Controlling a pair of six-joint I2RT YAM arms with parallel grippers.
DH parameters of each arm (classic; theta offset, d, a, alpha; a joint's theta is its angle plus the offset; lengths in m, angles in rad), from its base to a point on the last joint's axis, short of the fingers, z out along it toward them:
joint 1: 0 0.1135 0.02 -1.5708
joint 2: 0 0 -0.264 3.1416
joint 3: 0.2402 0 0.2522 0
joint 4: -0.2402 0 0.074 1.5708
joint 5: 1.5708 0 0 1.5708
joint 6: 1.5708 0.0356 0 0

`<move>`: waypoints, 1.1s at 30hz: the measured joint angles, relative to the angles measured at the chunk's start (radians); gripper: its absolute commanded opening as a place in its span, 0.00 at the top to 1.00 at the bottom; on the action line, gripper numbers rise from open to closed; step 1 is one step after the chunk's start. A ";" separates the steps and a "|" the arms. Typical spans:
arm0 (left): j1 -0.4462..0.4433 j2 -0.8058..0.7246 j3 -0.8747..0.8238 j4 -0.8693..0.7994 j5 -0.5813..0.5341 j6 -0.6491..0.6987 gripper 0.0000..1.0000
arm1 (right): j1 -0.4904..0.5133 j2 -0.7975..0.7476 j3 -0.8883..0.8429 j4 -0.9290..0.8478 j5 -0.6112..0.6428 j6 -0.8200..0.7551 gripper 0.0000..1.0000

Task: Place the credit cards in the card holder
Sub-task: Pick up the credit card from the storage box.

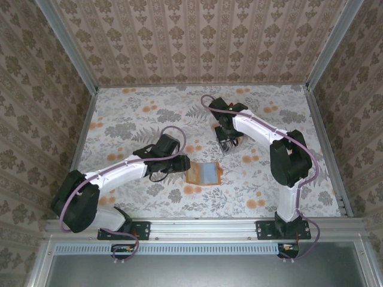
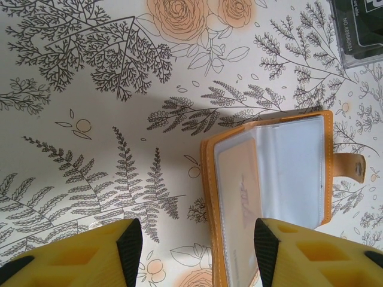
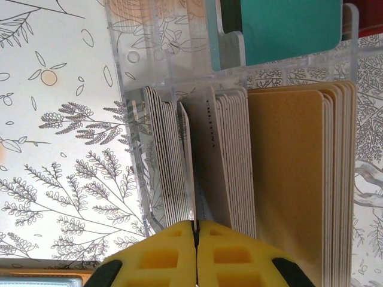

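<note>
The right gripper (image 3: 195, 230) is clenched on the edge of one white card (image 3: 188, 155). This card stands among the upright credit cards (image 3: 233, 155) in a clear acrylic rack (image 3: 137, 78) — beige stack (image 3: 293, 167) alongside, teal card (image 3: 287, 30) in the adjoining compartment. The left gripper (image 2: 197, 234) is spread wide and holds nothing. It sits just beside the card holder (image 2: 287, 173), which lies open on the floral table (image 2: 90, 149).
</note>
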 measured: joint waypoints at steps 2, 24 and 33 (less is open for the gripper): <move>0.000 -0.004 0.000 0.000 0.000 0.000 0.45 | 0.000 -0.004 0.005 -0.006 0.000 0.000 0.94; 0.023 -0.101 0.015 -0.031 0.002 -0.005 0.43 | -0.003 -0.315 -0.045 -0.017 -0.063 0.107 0.96; 0.109 -0.173 0.031 0.092 0.174 -0.088 0.31 | -0.025 -0.612 -0.419 0.310 -0.438 0.360 0.96</move>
